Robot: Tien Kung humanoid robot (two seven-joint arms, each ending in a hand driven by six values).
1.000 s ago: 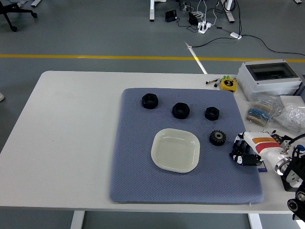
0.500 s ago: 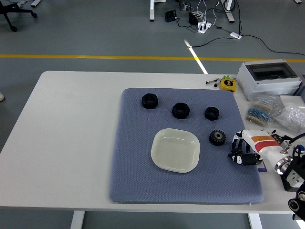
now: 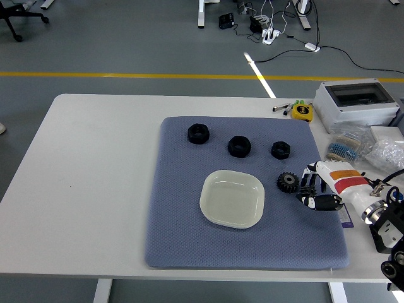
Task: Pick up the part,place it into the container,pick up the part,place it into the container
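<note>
On the blue-grey mat (image 3: 183, 240) lie three black nut-like parts (image 3: 198, 134) (image 3: 239, 146) (image 3: 281, 149) in a row at the back. A black toothed gear (image 3: 288, 182) sits to the right of the pale square dish (image 3: 232, 199), which holds nothing. My right hand (image 3: 310, 192) reaches in from the right edge, its black fingers curled nearly shut just right of the gear, holding nothing. The left arm does not show.
At the table's right stand a grey box with a clear lid (image 3: 357, 104), a yellow tape measure (image 3: 302, 112), and bags of small parts (image 3: 346, 151) (image 3: 388, 154). The table's left half is bare white surface (image 3: 95, 164).
My right hand has moved left and slightly up over the mat's right edge, closing in on the gear. The parts and the dish have stayed put.
</note>
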